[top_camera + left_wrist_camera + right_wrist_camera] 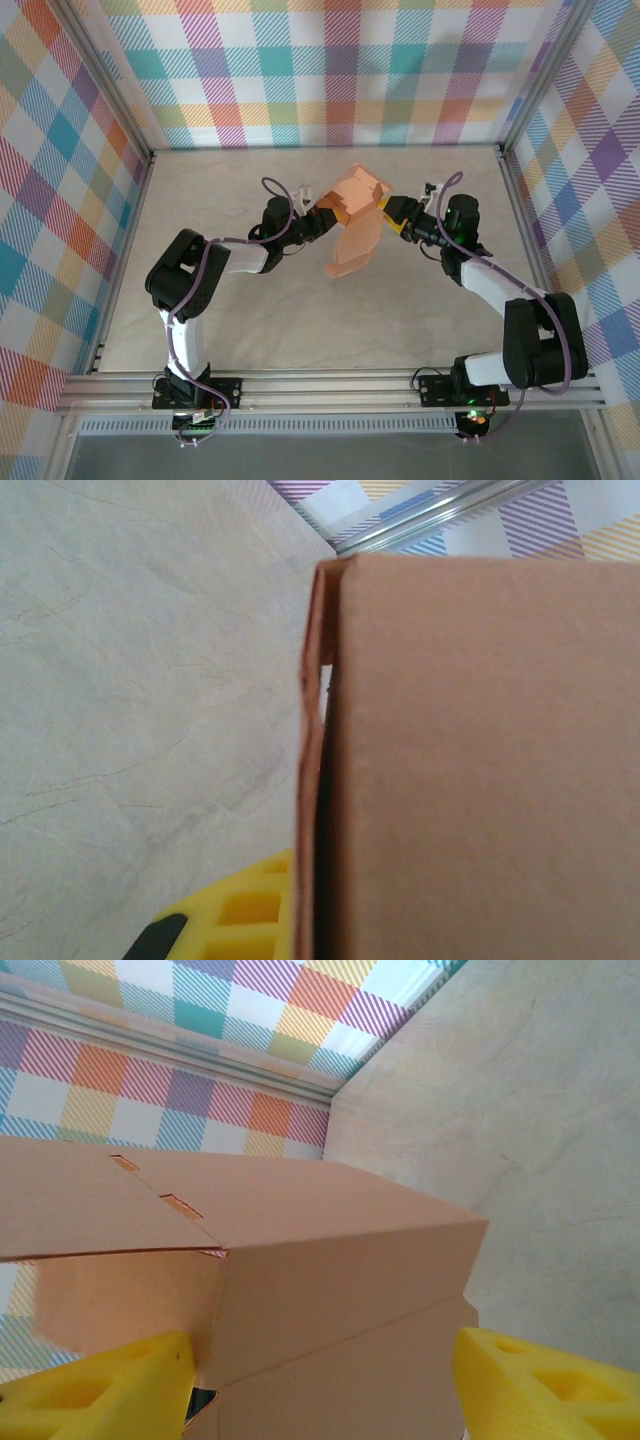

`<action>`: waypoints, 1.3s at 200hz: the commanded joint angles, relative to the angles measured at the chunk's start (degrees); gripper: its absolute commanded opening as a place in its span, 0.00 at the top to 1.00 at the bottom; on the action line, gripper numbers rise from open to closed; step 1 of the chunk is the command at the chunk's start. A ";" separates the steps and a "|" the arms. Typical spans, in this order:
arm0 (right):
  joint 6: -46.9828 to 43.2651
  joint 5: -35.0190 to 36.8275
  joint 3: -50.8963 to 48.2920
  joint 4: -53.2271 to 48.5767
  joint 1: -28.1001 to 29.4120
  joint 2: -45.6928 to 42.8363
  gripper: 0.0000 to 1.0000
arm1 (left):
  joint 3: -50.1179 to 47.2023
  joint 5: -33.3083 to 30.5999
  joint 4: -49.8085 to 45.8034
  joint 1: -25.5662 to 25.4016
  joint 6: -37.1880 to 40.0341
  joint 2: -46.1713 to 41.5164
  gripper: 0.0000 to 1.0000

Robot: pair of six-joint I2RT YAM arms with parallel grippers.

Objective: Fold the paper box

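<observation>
Above the counter [300,330], the box [355,205] is held up between both hands.
Left hand [318,222] is closed, pinching a wall at the box's left edge. Right hand [393,212] straddles the opposite corner, fingers [100,1385] wide on either side, and I cannot tell whether they press it. One long flap [352,255] dangles free toward the arms. Thin card, so likely light, springy and easy to crease or crush, and it looks smooth enough to slip. Best taken at folded edges and corners, where it is stiffest, not on open panels or the loose flap.
</observation>
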 commanded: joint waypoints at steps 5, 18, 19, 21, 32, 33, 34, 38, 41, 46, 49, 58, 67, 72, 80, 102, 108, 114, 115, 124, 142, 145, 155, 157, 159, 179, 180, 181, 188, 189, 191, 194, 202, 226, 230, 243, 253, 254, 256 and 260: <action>2.61 0.38 2.69 3.88 0.41 2.14 0.34 | 0.15 1.16 1.74 0.03 2.22 0.51 1.00; 2.59 -0.14 3.69 1.92 0.48 3.11 0.38 | 0.38 1.28 1.10 -0.12 3.20 0.45 1.00; 2.64 -0.23 3.75 1.91 0.48 3.13 0.38 | 0.44 1.22 0.96 -0.12 3.23 0.44 1.00; 2.73 -0.44 3.85 2.10 0.48 3.32 0.39 | 0.49 1.18 0.75 -0.19 3.40 0.42 1.00; 3.74 -1.26 3.89 4.66 0.45 3.93 0.40 | 0.74 0.98 -0.12 -0.21 3.77 0.55 1.00; 3.83 -1.23 3.90 4.86 0.42 3.94 0.40 | 0.75 0.94 -0.09 -0.21 3.73 0.57 1.00; 3.92 -1.31 3.90 5.05 0.45 3.98 0.40 | 0.72 0.92 -0.07 -0.21 3.71 0.58 1.00; 4.16 -1.38 3.87 5.30 0.43 4.03 0.40 | 0.68 0.97 0.10 -0.21 3.70 0.72 1.00; 4.23 -1.38 3.94 5.32 0.47 4.03 0.40 | 0.70 1.01 0.16 -0.21 3.67 0.78 1.00; 4.13 -1.43 3.99 5.12 0.44 4.11 0.41 | 0.77 1.07 0.17 -0.21 3.63 0.93 1.00; 4.22 -1.53 4.08 5.03 0.55 4.21 0.42 | 0.88 1.12 0.14 -0.21 3.66 1.02 1.00; 4.87 -2.07 4.18 5.71 0.48 4.62 0.45 | 1.03 1.33 0.15 -0.30 3.74 1.29 1.00; 5.98 -2.63 4.01 7.40 0.48 4.90 0.46 | 0.90 1.27 0.50 -0.30 3.60 1.55 1.00; 6.71 -2.78 3.81 8.48 0.35 4.93 0.46 | 0.94 1.23 0.64 -0.29 3.52 1.64 1.00; 7.20 -2.79 3.55 9.16 0.23 4.71 0.46 | 0.78 1.13 0.91 -0.22 3.19 1.72 1.00; 6.93 -3.36 3.00 7.96 -0.61 3.13 0.48 | 0.63 0.96 0.99 -0.21 3.21 1.61 1.00; 6.97 -3.63 2.98 7.52 -0.87 2.77 0.50 | 0.67 0.71 0.65 -0.28 3.36 1.44 1.00; 6.93 -3.81 2.92 7.09 -0.97 2.48 0.52 | 0.67 0.56 0.32 -0.33 3.38 1.47 1.00; 6.97 -3.87 2.93 7.00 -1.00 2.42 0.53 | 0.68 0.55 0.31 -0.31 3.32 1.47 1.00; 6.51 -4.16 3.08 5.97 -1.02 2.19 0.58 | 0.51 0.47 0.47 -0.30 3.26 1.40 1.00; 5.95 -4.96 3.47 4.44 -1.01 2.48 0.61 | 0.52 0.64 0.55 -0.30 3.25 1.30 1.00; 5.95 -5.05 3.50 4.45 -1.02 2.65 0.61 | 0.51 0.60 0.49 -0.30 3.21 1.30 1.00; 5.95 -5.07 3.61 4.17 -0.93 3.25 0.63 | 0.67 0.64 0.49 -0.30 3.20 1.21 1.00; 5.95 -5.07 3.64 4.13 -0.95 3.35 0.63 | 0.63 0.68 0.50 -0.30 3.22 1.21 1.00; 5.95 -5.14 3.64 4.08 -0.94 3.51 0.64 | 0.67 0.71 0.44 -0.32 3.25 1.14 1.00; 6.57 -5.18 3.70 4.53 -0.77 4.86 0.66 | 0.77 0.81 0.22 -0.30 3.24 1.10 1.00; 6.61 -5.17 3.72 4.53 -0.76 4.88 0.67 | 0.77 0.81 0.21 -0.30 3.25 1.11 1.00; 6.63 -5.17 3.72 4.53 -0.71 4.94 0.67 | 0.77 0.81 0.26 -0.30 3.25 1.12 1.00; 6.73 -5.07 3.75 4.36 -0.68 5.23 0.68 | 0.81 0.88 0.24 -0.38 3.19 1.10 1.00; 6.74 -5.07 3.74 4.32 -0.63 5.29 0.68 | 0.79 0.85 0.23 -0.38 3.23 1.11 1.00; 6.74 -5.07 3.80 4.24 -0.59 5.34 0.68 | 0.81 0.82 0.24 -0.39 3.25 1.10 1.00; 6.74 -5.12 3.82 4.09 -0.51 5.45 0.69 | 0.83 0.81 0.27 -0.39 3.26 1.20 1.00; 6.75 -5.23 4.00 3.96 -0.40 5.80 0.71 | 0.90 0.81 0.25 -0.39 3.25 1.21 1.00; 6.20 -5.16 4.17 1.71 -0.32 5.80 0.80 | 0.93 0.73 -0.05 -0.47 3.34 1.21 1.00; 6.01 -5.12 4.28 1.38 -0.32 5.67 0.81 | 0.88 0.73 -0.01 -0.47 3.36 1.21 1.00; 5.22 -4.82 4.48 -0.04 -0.28 5.22 0.86 | 1.01 0.73 -0.21 -0.48 3.40 1.15 1.00; 4.78 -4.62 4.65 -0.84 -0.32 4.98 0.91 | 1.03 0.64 -0.29 -0.47 3.42 1.12 1.00; 4.75 -4.63 4.67 -0.88 -0.32 4.99 0.92 | 1.03 0.64 -0.31 -0.47 3.47 1.12 1.00; 4.66 -4.63 4.69 -1.08 -0.32 4.86 0.93 | 1.03 0.68 -0.31 -0.47 3.51 1.17 1.00; 4.50 -4.63 4.79 -1.31 -0.33 4.79 0.95 | 1.03 0.56 -0.40 -0.52 3.51 1.12 1.00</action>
